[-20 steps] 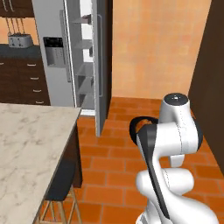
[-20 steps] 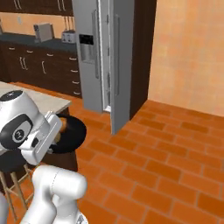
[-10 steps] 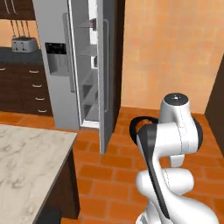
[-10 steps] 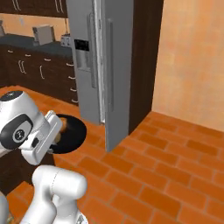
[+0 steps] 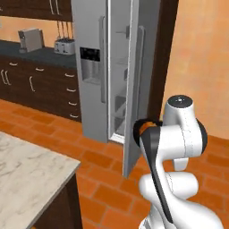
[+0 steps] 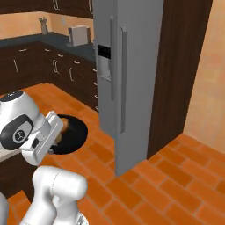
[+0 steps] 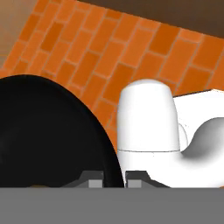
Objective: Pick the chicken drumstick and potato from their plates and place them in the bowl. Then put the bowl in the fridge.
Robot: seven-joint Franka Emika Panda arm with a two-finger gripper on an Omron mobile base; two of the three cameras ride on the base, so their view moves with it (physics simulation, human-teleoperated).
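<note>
Claw [image 7: 114, 177] clenched on the black bowl's [image 7: 48, 135] rim at the hand view's bottom; its contents are cut off. Fridge [image 5: 117, 76], door ajar, now fills upper centre, nearer than before; marble surface [image 5: 27, 172] lower left.

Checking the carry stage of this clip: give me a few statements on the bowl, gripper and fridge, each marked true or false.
1. The gripper is shut on the rim of the black bowl. True.
2. The bowl rests on the marble counter. False: it is held up above the brick floor.
3. The fridge has a door standing open. True.
4. The bowl already sits on a fridge shelf. False: it is outside the fridge.
</note>
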